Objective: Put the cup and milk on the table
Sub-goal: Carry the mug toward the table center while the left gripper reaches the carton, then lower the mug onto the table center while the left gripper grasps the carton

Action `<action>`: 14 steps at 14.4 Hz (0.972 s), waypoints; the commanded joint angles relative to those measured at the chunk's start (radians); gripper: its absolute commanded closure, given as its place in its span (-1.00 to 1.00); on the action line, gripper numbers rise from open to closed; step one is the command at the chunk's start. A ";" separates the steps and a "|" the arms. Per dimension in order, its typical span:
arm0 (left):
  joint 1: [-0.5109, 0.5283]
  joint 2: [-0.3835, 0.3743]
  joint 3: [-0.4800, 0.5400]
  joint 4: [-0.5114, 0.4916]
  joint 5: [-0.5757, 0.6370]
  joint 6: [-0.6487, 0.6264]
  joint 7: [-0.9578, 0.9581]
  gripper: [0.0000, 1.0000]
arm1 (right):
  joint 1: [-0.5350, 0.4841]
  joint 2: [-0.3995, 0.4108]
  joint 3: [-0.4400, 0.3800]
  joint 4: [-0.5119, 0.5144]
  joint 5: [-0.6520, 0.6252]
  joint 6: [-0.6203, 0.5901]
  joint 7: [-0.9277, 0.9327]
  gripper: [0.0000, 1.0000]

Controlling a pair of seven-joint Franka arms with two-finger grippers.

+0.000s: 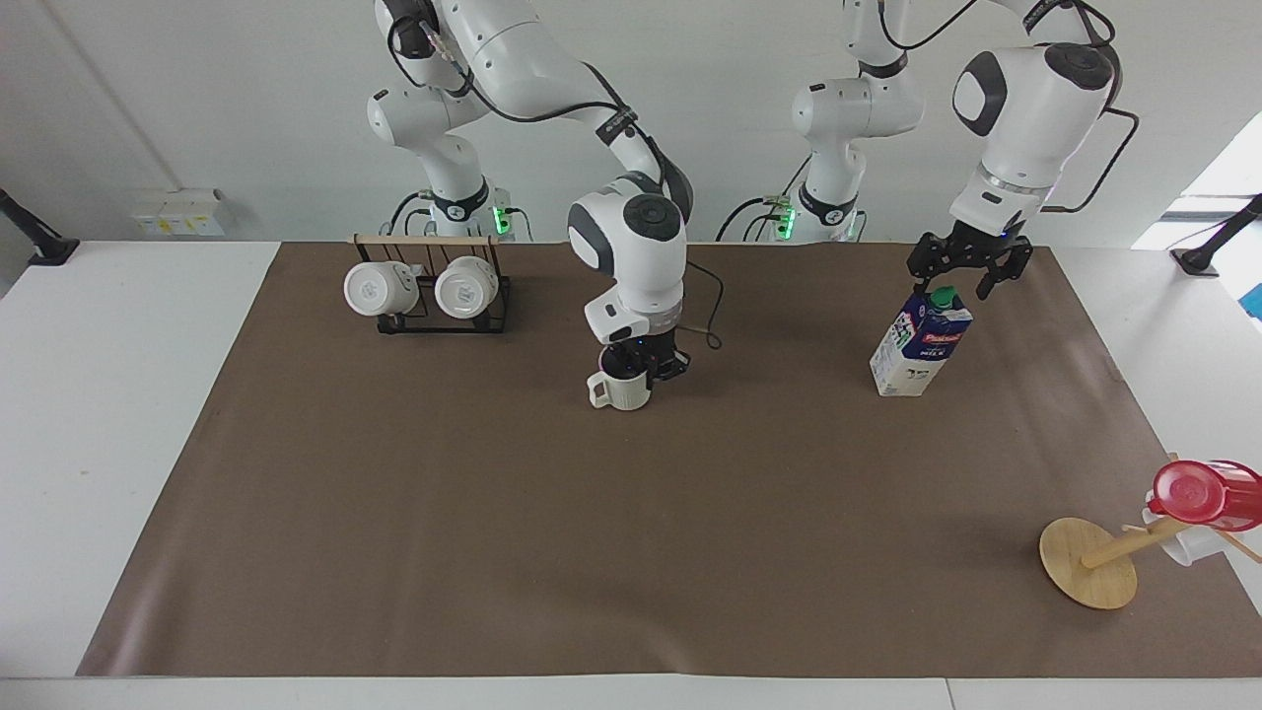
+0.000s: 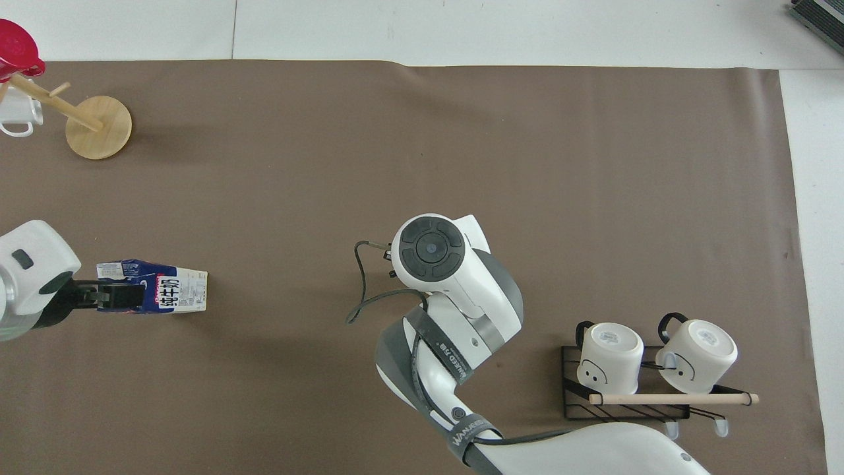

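Mug rack [image 1: 430, 286]: a black wire frame with a wooden bar, nearest the robots, toward the right arm's end of the brown mat; it holds two white mugs [image 1: 424, 288] on their sides.
Left gripper [image 1: 969, 268]: fingers spread wide, gripping nothing, just over the green cap of the milk.
Milk [image 1: 920, 340]: upright on the mat toward the left arm's end, free of the fingers above it.
Right gripper [image 1: 646, 362]: closed on the rim of the cup, near the middle of the mat.
Cup [image 1: 619, 390]: upright under the right gripper, its base at the mat, handle pointing toward the right arm's end; whether it is fully set down cannot be told.
Table [image 1: 118, 414]: white top under the mat.
Wooden stand [image 1: 1089, 562]: farthest from the robots, at the left arm's end, standing upright, carrying a red cup [image 1: 1198, 493].
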 commanded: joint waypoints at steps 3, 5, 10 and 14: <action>-0.002 -0.032 0.000 -0.064 0.014 0.060 0.008 -1.00 | 0.002 -0.005 -0.001 -0.007 -0.026 0.014 0.041 0.14; -0.001 -0.032 0.000 -0.080 0.014 0.082 0.008 -1.00 | 0.002 -0.007 -0.001 -0.007 -0.029 0.011 0.041 -0.33; -0.004 -0.021 -0.001 -0.082 0.014 0.102 0.008 -1.00 | 0.009 -0.024 -0.002 0.005 -0.153 0.008 0.074 -1.00; -0.004 -0.014 -0.001 -0.130 0.014 0.175 0.007 -1.00 | -0.023 -0.102 -0.016 0.020 -0.148 -0.008 0.058 -1.00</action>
